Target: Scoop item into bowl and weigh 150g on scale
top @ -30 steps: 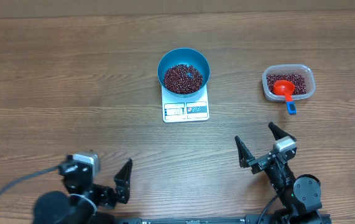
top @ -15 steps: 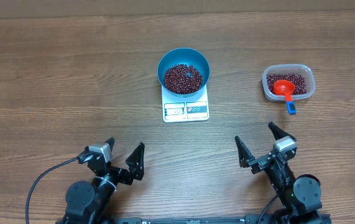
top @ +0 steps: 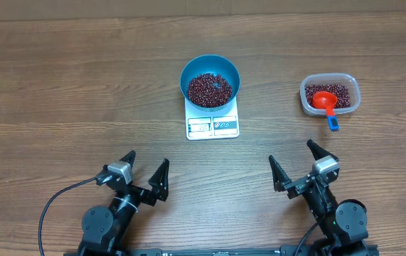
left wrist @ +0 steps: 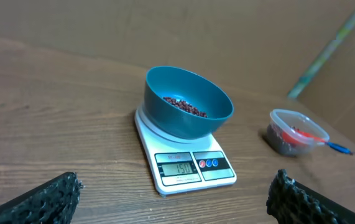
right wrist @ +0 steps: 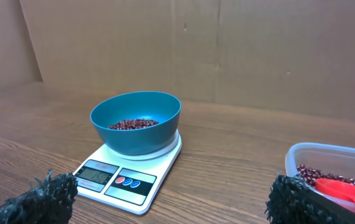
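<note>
My left end effector (top: 148, 162) hangs well above the near part of the desk (top: 60, 85), its two fingers (left wrist: 43, 200) spread wide with nothing between them. My right end effector (top: 291, 153) sits the same way on the other side, fingers (right wrist: 301, 200) splayed apart and empty. Both are well apart from everything else on the desk. Beyond them, roughly midway between my two arms, the white kitchen scale (top: 212, 126) lies flat with its display edge turned toward me; in the left wrist view its display (left wrist: 180, 168) appears to read 150. The blue bowl (top: 233, 71) stands upright on the scale's platform, and a layer of dark red-brown beans (top: 208, 89) covers its bottom. Off to the right of the scale, well apart from it, sits a clear plastic tub (top: 354, 85) with more of the same beans in it. A red scoop (top: 323, 99) rests in the tub, and its blue handle end (top: 333, 124) sticks out over the near rim.
</note>
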`<action>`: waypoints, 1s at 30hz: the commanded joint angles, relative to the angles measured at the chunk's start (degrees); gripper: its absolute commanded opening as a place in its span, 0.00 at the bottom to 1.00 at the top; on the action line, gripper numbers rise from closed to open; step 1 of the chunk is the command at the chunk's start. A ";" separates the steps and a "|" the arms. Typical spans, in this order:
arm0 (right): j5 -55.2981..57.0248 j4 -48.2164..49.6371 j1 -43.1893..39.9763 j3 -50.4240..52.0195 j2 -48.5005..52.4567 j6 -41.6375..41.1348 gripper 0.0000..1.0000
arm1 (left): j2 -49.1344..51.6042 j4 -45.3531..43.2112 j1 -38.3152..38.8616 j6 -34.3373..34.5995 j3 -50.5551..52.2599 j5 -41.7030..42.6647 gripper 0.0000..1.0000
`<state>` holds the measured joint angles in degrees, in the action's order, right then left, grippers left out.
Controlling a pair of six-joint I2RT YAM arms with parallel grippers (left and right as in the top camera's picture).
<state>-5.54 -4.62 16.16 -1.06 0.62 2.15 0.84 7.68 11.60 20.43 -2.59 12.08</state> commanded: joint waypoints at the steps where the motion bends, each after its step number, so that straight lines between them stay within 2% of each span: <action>1: 0.57 0.20 0.22 0.61 -0.46 -0.26 1.00 | -0.70 -0.24 0.83 -5.16 0.52 1.66 1.00; 10: 0.57 0.17 0.22 0.61 -0.46 -0.26 1.00 | -0.70 -0.42 0.85 -7.67 0.52 4.26 1.00; 15: 0.57 0.20 0.22 0.61 -0.46 -0.24 1.00 | -0.63 -0.44 0.81 -7.61 0.52 1.90 1.00; 30: 0.57 0.20 0.22 0.61 -0.46 -0.24 1.00 | -0.59 -0.44 0.81 -7.61 0.52 1.90 1.00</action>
<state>-5.52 -4.64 16.16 -1.06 0.62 2.13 0.84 7.64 12.08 14.37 -2.59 14.37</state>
